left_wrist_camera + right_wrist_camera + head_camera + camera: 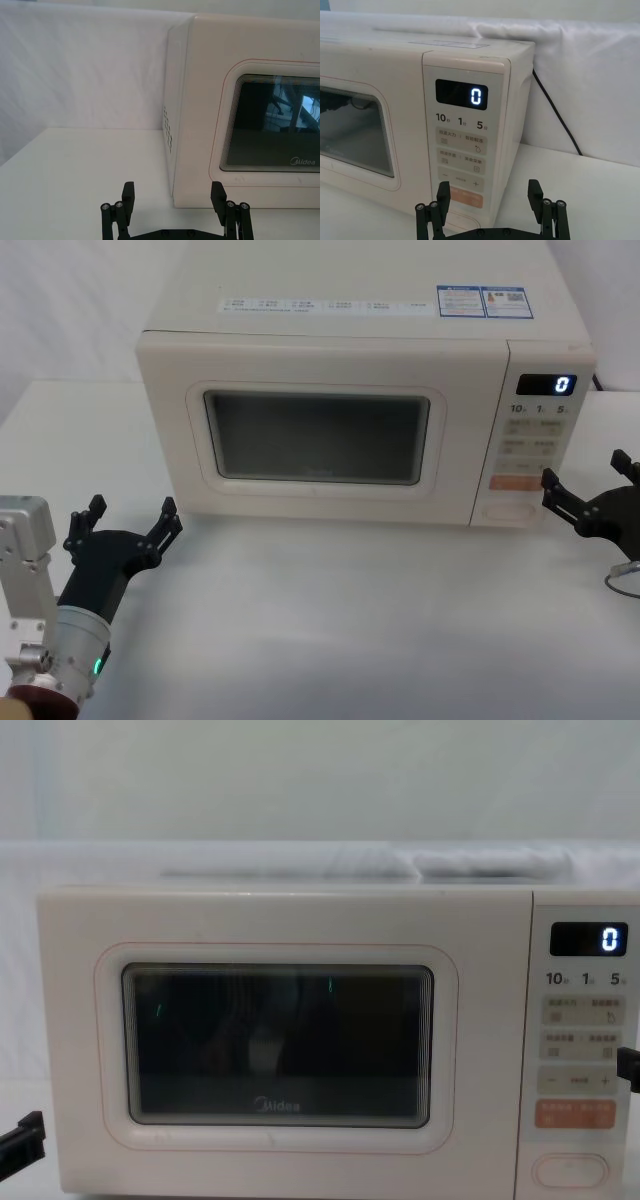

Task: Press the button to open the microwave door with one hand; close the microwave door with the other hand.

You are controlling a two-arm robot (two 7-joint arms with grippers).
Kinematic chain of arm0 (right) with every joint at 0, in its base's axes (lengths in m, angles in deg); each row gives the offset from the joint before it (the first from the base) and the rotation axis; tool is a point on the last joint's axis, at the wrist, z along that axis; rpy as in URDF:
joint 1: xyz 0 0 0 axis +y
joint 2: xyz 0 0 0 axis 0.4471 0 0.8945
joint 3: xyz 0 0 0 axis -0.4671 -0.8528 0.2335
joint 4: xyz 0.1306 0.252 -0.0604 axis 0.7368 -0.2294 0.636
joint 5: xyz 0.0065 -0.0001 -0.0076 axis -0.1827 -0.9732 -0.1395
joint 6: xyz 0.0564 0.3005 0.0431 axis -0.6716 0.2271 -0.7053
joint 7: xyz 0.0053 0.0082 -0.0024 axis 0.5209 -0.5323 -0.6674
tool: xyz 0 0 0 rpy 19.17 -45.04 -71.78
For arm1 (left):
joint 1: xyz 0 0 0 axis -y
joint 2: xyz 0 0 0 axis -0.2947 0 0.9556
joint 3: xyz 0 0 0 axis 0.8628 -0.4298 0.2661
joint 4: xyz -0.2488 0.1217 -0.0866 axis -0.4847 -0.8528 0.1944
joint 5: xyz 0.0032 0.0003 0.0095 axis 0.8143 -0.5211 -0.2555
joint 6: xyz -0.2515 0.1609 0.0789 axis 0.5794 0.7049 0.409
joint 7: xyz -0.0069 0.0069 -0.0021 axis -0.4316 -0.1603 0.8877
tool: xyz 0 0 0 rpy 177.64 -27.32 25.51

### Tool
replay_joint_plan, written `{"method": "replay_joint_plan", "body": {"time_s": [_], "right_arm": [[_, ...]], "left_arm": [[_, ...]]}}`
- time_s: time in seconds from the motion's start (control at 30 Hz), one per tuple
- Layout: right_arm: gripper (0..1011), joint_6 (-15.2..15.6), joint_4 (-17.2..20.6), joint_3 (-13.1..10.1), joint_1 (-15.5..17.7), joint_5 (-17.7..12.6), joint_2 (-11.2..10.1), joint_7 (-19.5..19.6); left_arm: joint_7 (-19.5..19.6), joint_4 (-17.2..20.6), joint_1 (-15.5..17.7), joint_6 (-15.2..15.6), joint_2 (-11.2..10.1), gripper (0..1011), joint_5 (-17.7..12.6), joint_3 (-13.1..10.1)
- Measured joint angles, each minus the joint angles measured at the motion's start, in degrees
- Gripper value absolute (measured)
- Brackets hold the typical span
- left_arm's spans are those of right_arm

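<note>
The cream microwave stands at the table's back with the microwave door (315, 435) shut; its dark window and Midea logo face me (275, 1040). The wide oval button (570, 1170) sits lowest on the control panel (508, 510), under the orange key. My right gripper (585, 472) is open, low beside the panel's right edge, a short way in front of the panel (489, 192) and not touching it. My left gripper (132, 508) is open near the microwave's front left corner (173, 192), holding nothing.
The display (476, 95) reads 0. A black power cable (555, 115) runs down behind the microwave's right side, and a thin cable loop (620, 580) lies on the white table (330, 620) by the right gripper. White cloth hangs behind.
</note>
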Motion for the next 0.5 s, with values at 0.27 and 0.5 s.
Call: {"method": "replay_joint_plan", "body": {"time_s": [0.27, 0.5], "right_arm": [[1002, 0.0, 0.0, 0.0, 0.0, 0.0, 0.0, 0.0], [1002, 0.0, 0.0, 0.0, 0.0, 0.0, 0.0, 0.0]], "left_arm": [[0.0, 0.0, 0.0, 0.0, 0.0, 1001, 0.0, 0.0], [0.0, 0.0, 0.0, 0.0, 0.0, 1001, 0.0, 0.0]]}}
